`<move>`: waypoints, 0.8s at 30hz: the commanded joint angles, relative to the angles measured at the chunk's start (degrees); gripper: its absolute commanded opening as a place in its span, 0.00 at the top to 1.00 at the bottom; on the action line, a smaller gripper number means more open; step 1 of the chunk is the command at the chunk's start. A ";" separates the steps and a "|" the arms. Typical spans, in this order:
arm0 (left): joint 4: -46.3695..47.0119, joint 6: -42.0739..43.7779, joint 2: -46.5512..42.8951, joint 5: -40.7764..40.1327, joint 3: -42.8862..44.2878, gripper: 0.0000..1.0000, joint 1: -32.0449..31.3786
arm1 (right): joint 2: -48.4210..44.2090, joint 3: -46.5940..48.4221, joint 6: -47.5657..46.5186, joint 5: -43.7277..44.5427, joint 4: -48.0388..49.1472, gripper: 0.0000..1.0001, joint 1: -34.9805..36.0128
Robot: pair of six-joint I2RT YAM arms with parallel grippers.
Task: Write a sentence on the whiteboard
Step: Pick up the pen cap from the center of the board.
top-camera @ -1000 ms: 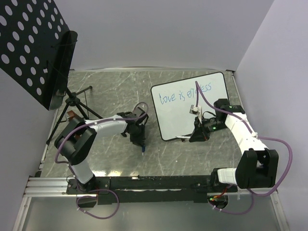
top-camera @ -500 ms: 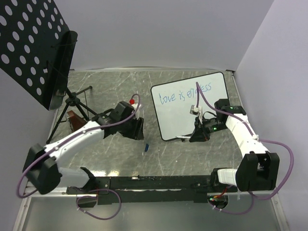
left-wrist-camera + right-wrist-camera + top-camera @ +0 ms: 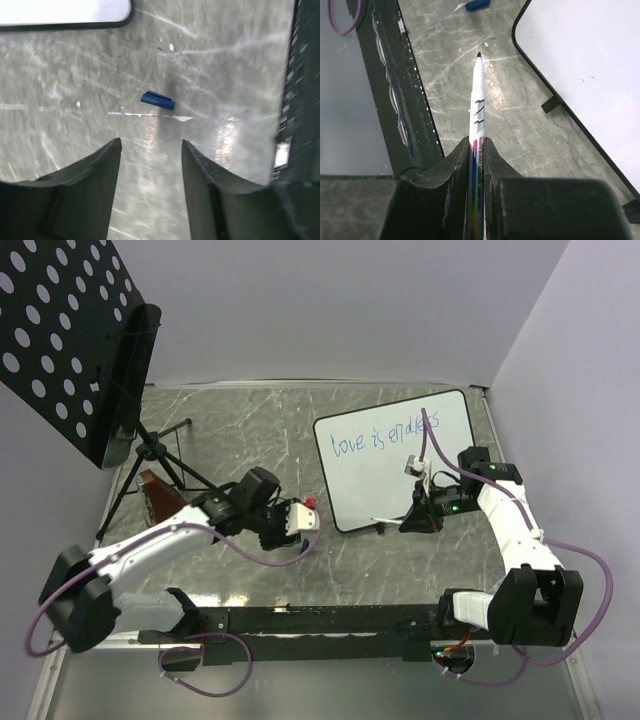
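**Marker Clenched Beside the Board**

From above, the whiteboard is lying flat just beyond my right claw, its sentence showing in thin blue strokes. My left claw is hanging released, a blue cap lying ahead. My right claw is clenching a marker, with the whiteboard beyond it.

The whiteboard is white (thin black rim), the sentence blue, the table grey with pale veining; the blurred cap looks blue.
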 commanded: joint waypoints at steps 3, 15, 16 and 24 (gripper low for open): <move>1.91 18.20 10.07 2.49 3.21 0.48 -2.37 | -1.03 1.84 -5.18 -4.14 -3.07 1.00 -4.06; 7.19 22.08 19.04 -1.03 1.28 0.47 -7.56 | 0.64 2.63 -7.65 -5.63 -5.80 1.00 -5.48; 7.19 23.12 19.57 -2.34 1.45 0.47 -7.56 | 0.64 2.63 -7.74 -5.72 -5.89 1.00 -5.65; 9.39 25.60 19.75 -5.34 -0.22 0.44 -7.30 | 1.52 2.98 -8.61 -6.42 -7.21 1.00 -5.83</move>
